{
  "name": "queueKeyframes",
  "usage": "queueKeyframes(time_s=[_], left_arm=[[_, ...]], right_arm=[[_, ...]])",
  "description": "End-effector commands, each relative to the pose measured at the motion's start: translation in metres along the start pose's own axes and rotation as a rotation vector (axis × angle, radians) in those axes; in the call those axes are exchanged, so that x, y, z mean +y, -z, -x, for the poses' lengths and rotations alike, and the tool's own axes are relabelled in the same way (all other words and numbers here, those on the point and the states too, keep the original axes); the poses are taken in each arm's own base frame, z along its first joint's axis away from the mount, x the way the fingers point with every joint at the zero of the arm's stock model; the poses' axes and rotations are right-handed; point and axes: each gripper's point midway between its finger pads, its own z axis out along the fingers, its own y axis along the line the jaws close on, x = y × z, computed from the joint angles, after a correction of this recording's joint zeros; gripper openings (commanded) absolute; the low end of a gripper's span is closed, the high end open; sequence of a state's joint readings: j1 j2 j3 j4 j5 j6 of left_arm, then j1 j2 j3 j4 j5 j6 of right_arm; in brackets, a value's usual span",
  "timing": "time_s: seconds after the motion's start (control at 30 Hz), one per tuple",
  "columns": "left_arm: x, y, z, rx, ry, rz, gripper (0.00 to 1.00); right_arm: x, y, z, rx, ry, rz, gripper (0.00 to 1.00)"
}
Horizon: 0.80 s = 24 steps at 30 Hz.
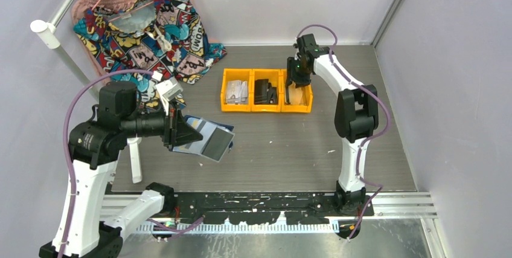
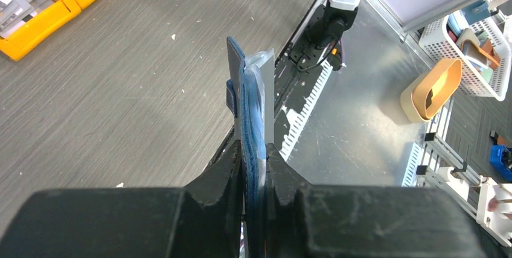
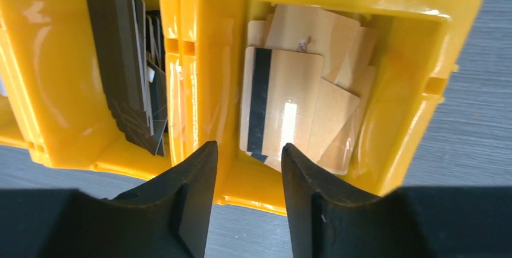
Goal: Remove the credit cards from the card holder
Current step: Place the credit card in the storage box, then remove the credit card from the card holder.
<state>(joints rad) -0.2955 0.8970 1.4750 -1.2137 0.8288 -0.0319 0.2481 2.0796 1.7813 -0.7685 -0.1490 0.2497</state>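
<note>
Navy card holder (image 2: 249, 101) clamped in left gripper (image 2: 253, 152); credit cards (image 3: 290, 107) in yellow bin (image 3: 422, 46).
Left jaws are closed tight on the holder, held face-up above the grey table (image 2: 121, 89). Right gripper (image 3: 244, 161) jaws stand parted, nothing between them, over the bin where the tan cards lie loosely overlapped. The neighbouring bin holds black cards (image 3: 124, 89).

Colours across my work table

I see a navy-blue card holder (image 2: 250, 125) with a paler grey-blue inside. Three bright yellow bins (image 1: 267, 108) sit on a grey, streaky table (image 1: 290, 149). One bin holds tan cards (image 3: 302, 83), one with a black stripe; another holds black cards (image 3: 124, 83). The cloth (image 1: 151, 28) has a red, blue and yellow comic print.
</note>
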Motion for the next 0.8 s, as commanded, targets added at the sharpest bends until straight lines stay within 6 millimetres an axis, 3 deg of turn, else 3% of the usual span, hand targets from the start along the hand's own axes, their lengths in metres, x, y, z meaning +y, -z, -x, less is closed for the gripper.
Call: queueKeyframes(time_s=[0.0,0.03,0.1,0.13,0.2,0.23,0.27,0.33,0.47,0.6,0.77], left_arm=[[-0.016,0.008,0.009,-0.034,-0.058,-0.042,0.0],[-0.016,0.008,0.009,-0.035,-0.06,-0.045,0.0],[-0.017,0.009,0.01,-0.042,-0.067,-0.049,0.0],[-0.018,0.009,0.011,-0.044,-0.068,-0.054,0.0],[-0.019,0.008,0.014,-0.058,-0.07,-0.056,0.0],[-0.019,0.008,0.016,-0.067,-0.071,-0.059,0.0],[-0.02,0.008,0.018,-0.08,-0.076,-0.062,0.0],[-0.022,0.008,0.025,-0.116,-0.082,-0.064,0.0],[-0.019,0.008,0.038,-0.174,-0.064,-0.043,0.0],[-0.018,0.005,0.047,-0.2,-0.032,-0.04,0.0],[-0.022,0.006,0.061,-0.237,0.01,-0.058,0.0]], right_arm=[[0.003,0.062,0.049,-0.207,0.022,-0.049,0.5],[0.007,0.076,0.053,-0.238,0.016,-0.043,0.52],[0.026,0.115,0.059,-0.316,0.002,0.034,0.64],[0.042,0.135,0.059,-0.351,-0.002,0.102,0.75],[0.081,0.177,0.051,-0.417,-0.007,0.286,0.86],[0.104,0.195,0.037,-0.427,-0.01,0.401,0.97],[0.129,0.227,0.024,-0.467,0.004,0.523,0.99],[0.179,0.265,-0.013,-0.475,0.039,0.744,1.0],[0.234,0.329,-0.074,-0.483,0.022,1.117,1.0],[0.255,0.362,-0.117,-0.491,-0.022,1.322,1.0],[0.268,0.364,-0.154,-0.501,-0.007,1.362,1.0]])
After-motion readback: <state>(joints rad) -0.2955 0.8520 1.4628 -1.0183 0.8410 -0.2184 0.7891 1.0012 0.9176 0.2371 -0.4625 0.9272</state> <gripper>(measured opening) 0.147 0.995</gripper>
